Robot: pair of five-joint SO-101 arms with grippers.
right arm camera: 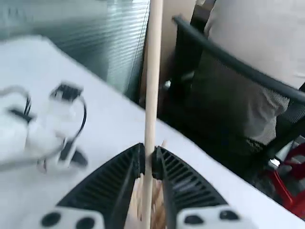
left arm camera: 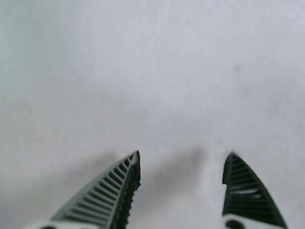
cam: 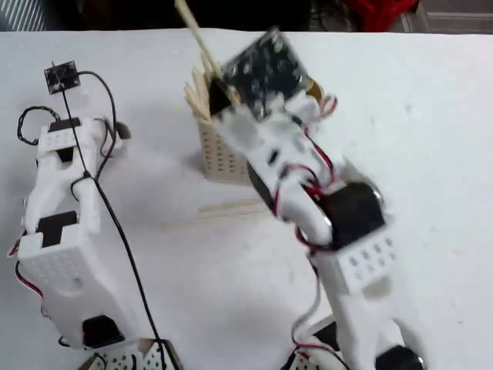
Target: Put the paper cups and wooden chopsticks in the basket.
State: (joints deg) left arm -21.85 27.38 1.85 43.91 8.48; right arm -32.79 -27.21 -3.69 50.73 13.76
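A cream perforated basket (cam: 219, 154) stands at the middle of the white table with several wooden chopsticks (cam: 199, 96) sticking up out of it. My right gripper (right arm camera: 151, 155) hovers just above the basket and is shut on one wooden chopstick (right arm camera: 153, 71), which points up and away (cam: 191, 29). Beneath its fingers the tops of the basket's chopsticks (right arm camera: 137, 200) show. Two more chopsticks (cam: 223, 212) lie flat on the table in front of the basket. My left gripper (left arm camera: 185, 162) is open over bare table, with the left arm (cam: 62, 193) folded at the table's left side.
A small black board (cam: 62, 77) with a black cable (cam: 115, 223) lies at the far left, the cable running along the left arm. Beyond the table's far edge stands a black chair (right arm camera: 228, 95).
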